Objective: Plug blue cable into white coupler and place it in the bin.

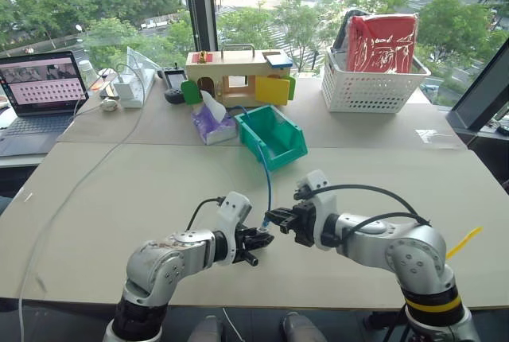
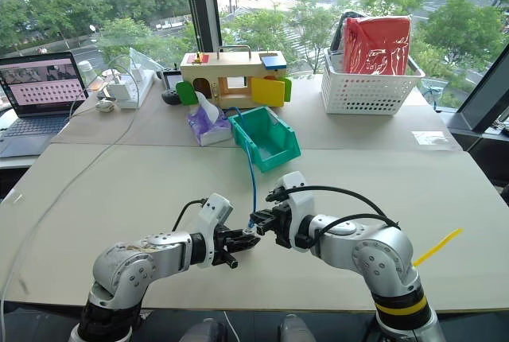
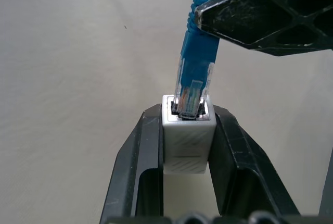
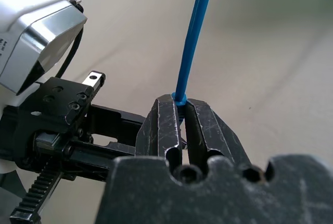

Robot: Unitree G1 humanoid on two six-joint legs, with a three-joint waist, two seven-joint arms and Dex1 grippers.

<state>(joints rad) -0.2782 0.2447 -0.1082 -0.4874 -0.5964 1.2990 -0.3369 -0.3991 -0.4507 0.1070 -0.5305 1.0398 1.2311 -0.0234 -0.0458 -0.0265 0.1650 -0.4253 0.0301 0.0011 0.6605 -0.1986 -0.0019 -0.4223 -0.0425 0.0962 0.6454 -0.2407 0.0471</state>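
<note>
- Left gripper (image 3: 187,146): held low over the near edge of the table; its two black fingers (image 3: 140,156) are clamped on the sides of the white coupler.
- White coupler (image 3: 188,139): a small boxy block, gripped between the left fingers with its dark opening facing away from the wrist; the clear plug of the blue cable is at the mouth of that opening.
- Right gripper (image 4: 179,112): positioned opposite the left gripper, tips nearly meeting it; its fingers are pressed together on the blue cable just behind the plug.
- Blue cable (image 1: 268,179): pinched by the right gripper at its near end, its plug held at the coupler's opening; from there it is seen rising and running away across the table to the bin, over whose left side it is draped.
- Bin (image 1: 280,154): teal-green, set on the table well beyond both grippers, sloped front turned toward them.
- Table (image 1: 119,191): pale beige surface.
- Tissue pack (image 1: 210,122): purple, just beside the bin.
- Wooden toy house (image 1: 238,75): behind the bin, with coloured flaps.
- White lattice basket (image 1: 370,87): at the far right, holding a red bag (image 1: 382,42).
- Laptop (image 1: 40,95): open, at the far left.
</note>
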